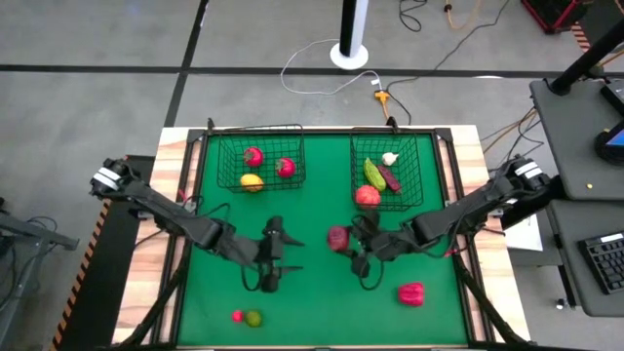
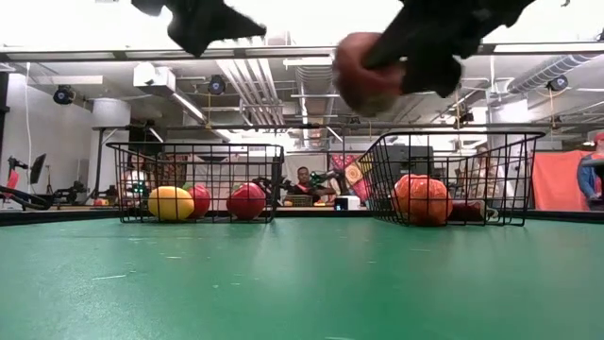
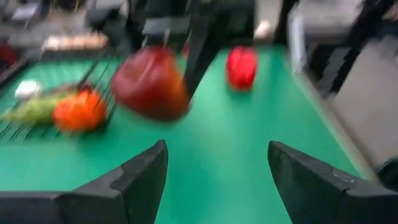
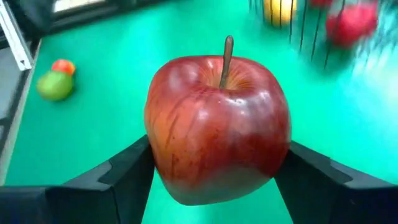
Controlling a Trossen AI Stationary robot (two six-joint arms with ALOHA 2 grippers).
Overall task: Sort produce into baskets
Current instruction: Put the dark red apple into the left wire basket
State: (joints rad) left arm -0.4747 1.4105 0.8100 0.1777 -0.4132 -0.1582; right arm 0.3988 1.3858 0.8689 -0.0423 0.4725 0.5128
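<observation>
My right gripper (image 1: 353,244) is shut on a red apple (image 4: 217,124) above the middle of the green table; the low view shows the apple (image 2: 366,71) high over the mat. To its left my left gripper (image 1: 278,255) stands open with nothing between its fingers (image 3: 134,180). The left black wire basket (image 1: 259,161) holds two red round pieces and a yellow one. The right basket (image 1: 390,174) holds a white garlic, a yellow-green oblong piece, a purple piece and an orange-red one. A red pepper (image 1: 410,292) lies on the mat at the near right. A green lime (image 1: 253,318) lies beside a small red piece (image 1: 237,315) at the near left. My right gripper pinches the apple by its two opposite sides (image 4: 158,155) between the two fingers (image 4: 127,171). The fingers come from the table's right, slanting a little downward. The apple is lifted clear of the mat, its stem (image 4: 227,59) pointing away from the fingers.
Both baskets stand at the far side of the mat with a gap between them. The wooden table rim (image 1: 175,195) frames the mat. Beyond the far edge, the low view shows a room with people seated far off.
</observation>
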